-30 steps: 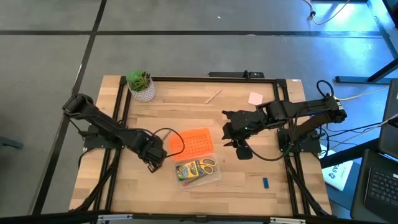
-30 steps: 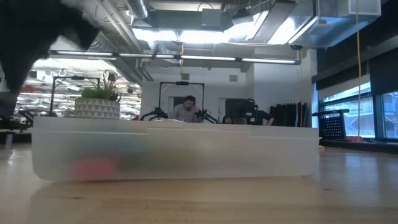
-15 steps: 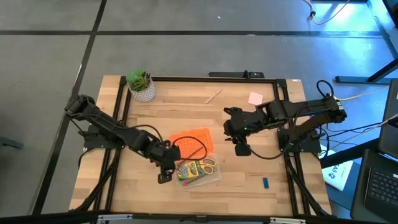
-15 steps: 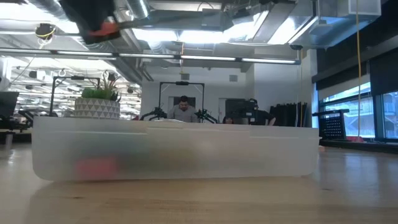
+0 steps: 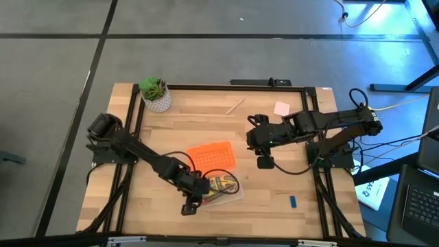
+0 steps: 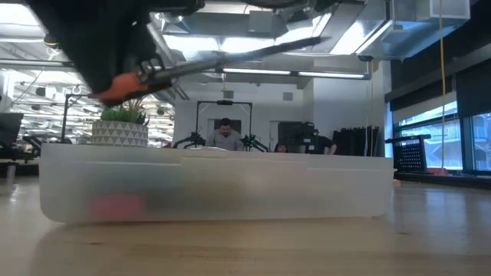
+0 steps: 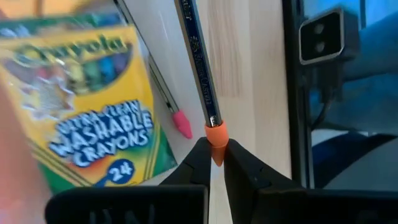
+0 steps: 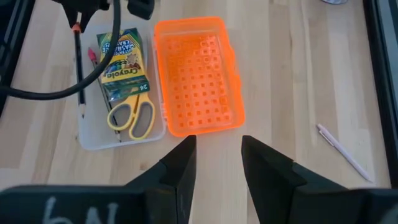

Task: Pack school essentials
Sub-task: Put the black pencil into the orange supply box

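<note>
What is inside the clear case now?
In the clear case lie the crayon box, the yellow-handled scissors and a red-tipped pencil. The left tool holds a dark pencil over it. Whatever is under the crayon box is hidden.

Two black jointed arms trailing thin black cables; each claw (image 7: 214, 163) has matte black, angular fingers (image 8: 180, 163).

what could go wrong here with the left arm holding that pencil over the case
1. The left gripper pinches the pencil only at its orange eraser tip, so it may swivel or slip out.
2. The pencil is long and hangs at the case edge by the crayon box; released now, it may land across the rim or on the table.
3. The right gripper hangs open near the orange lid and might bump it.
</note>
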